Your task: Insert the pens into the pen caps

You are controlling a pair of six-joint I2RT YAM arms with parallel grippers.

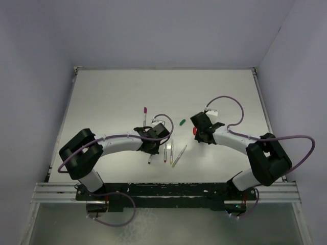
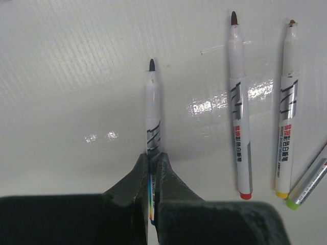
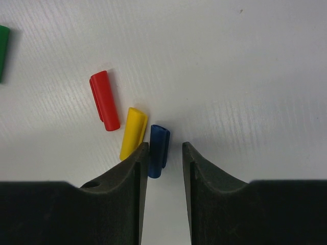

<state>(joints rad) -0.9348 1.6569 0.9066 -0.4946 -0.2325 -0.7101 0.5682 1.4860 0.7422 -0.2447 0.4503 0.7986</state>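
My left gripper (image 2: 155, 155) is shut on a pen (image 2: 153, 109) with a dark tip, which lies along the table and points away from me. In the top view that gripper (image 1: 152, 145) is left of centre, with the pen's rear end (image 1: 149, 157) poking out. My right gripper (image 3: 165, 148) stands open over the caps. A blue cap (image 3: 159, 148) lies on the table between its fingers, against the left one (image 3: 134, 168). Just left of it are a yellow cap (image 3: 133, 132) and a red cap (image 3: 104, 100). A green cap (image 3: 2, 51) shows at the frame's edge.
Three loose pens lie right of my left gripper: a red-ended pen (image 2: 239, 112), a yellow-ended pen (image 2: 286, 117) and a green-ended pen (image 2: 309, 181). A pen with a purple cap on it (image 1: 144, 116) lies further back. The green cap (image 1: 183, 122) sits between the arms.
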